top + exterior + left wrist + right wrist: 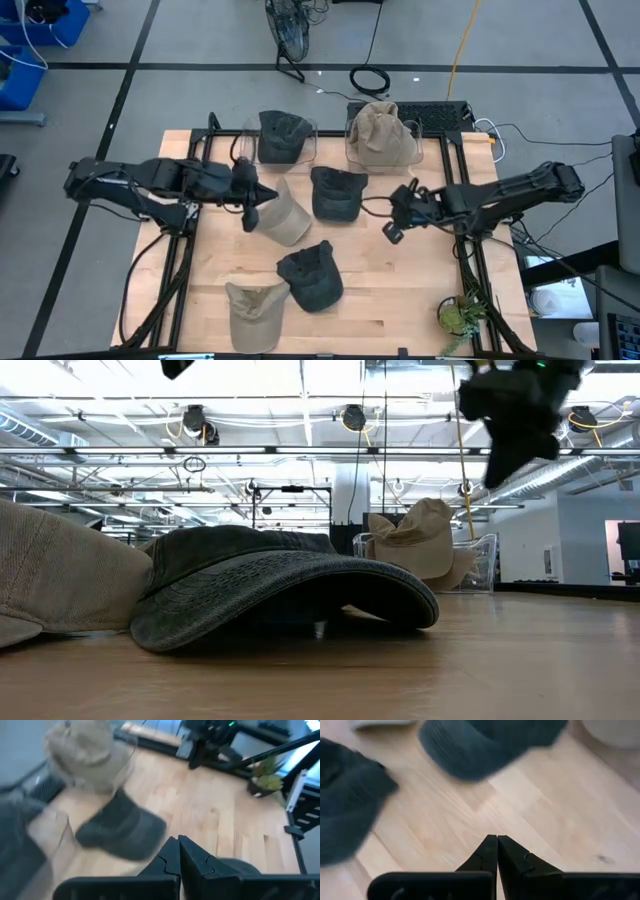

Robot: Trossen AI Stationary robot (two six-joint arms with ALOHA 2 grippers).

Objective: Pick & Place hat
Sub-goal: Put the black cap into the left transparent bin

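Several caps lie on the wooden table. In the high view a dark cap (337,192) rests brim-down at the middle, a tan cap (283,215) to its left, another dark cap (312,276) and a tan cap (255,313) nearer the front. A dark cap (283,135) and a tan hat (383,135) sit in clear bins at the far edge. My left gripper (250,208) hovers shut above the tan cap's left edge, fingertips together (178,841). My right gripper (395,222) hangs shut right of the middle dark cap, fingertips closed (497,840) over bare wood. Both are raised off the table (510,410).
A small potted plant (461,315) stands at the table's near right corner. Black frame rails (462,250) run along both sides of the table. Cables and a keyboard (430,112) lie beyond the far edge. Bare wood (400,290) shows at the front right.
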